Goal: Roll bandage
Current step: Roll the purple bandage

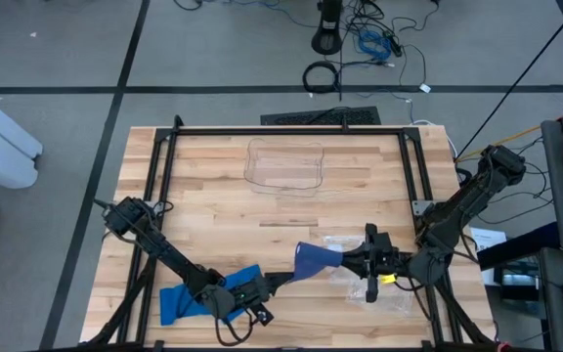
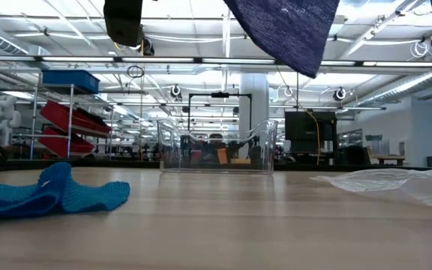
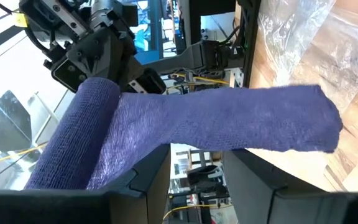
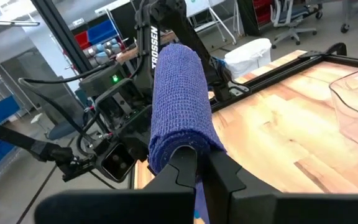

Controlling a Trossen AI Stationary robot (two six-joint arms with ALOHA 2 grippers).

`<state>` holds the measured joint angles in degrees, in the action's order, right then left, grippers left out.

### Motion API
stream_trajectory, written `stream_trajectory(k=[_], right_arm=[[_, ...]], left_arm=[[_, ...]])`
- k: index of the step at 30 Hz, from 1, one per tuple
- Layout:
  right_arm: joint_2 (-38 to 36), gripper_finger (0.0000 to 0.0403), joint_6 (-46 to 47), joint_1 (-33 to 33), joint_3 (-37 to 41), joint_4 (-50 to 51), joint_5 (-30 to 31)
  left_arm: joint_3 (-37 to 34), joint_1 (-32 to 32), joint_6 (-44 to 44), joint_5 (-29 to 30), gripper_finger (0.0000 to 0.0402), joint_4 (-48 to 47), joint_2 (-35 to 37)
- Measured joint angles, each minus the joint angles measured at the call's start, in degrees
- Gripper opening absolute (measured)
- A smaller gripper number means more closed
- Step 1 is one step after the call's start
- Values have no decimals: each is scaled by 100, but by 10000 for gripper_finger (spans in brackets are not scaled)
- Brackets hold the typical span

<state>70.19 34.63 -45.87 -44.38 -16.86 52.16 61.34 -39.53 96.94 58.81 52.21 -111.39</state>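
Note:
A dark blue-purple bandage [image 1: 316,259] hangs in the air above the table's near middle, held by my right gripper alone. My left gripper [image 1: 274,284] comes at it from the left and my right gripper [image 1: 358,258] from the right; both point level. The cloth between them [image 4: 179,87] is several layers thick. A loose flap [image 3: 291,124] hangs down from it, well above the table in the low view [image 2: 283,30]. A second, light blue bandage [image 1: 192,299] lies crumpled on the table under my left arm. My left gripper holds nothing between its part-open fingers, coming level from the table's left. The bandage is just beyond its fingertips. The bandage is clear of the table. My right gripper pinches the bunched right end of the bandage [image 4: 185,146] between its two shut fingers [image 4: 219,171], level from the table's right. The cloth wraps over the fingertips and runs away from them toward the left gripper. It is lifted clear, with the flap hanging below.
A clear plastic container [image 1: 286,166] stands at the far middle of the table. A crumpled clear plastic bag [image 1: 355,279] lies under my right gripper. A black frame rail [image 1: 291,130] borders the wooden top.

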Motion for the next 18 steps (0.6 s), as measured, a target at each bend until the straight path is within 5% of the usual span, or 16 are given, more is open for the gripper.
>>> stream_trajectory(k=[18], right_arm=[[380, 0, 347, -110, 0, -38, -1]], left_arm=[[0, 0, -63, -30, 150, 290, 0]])
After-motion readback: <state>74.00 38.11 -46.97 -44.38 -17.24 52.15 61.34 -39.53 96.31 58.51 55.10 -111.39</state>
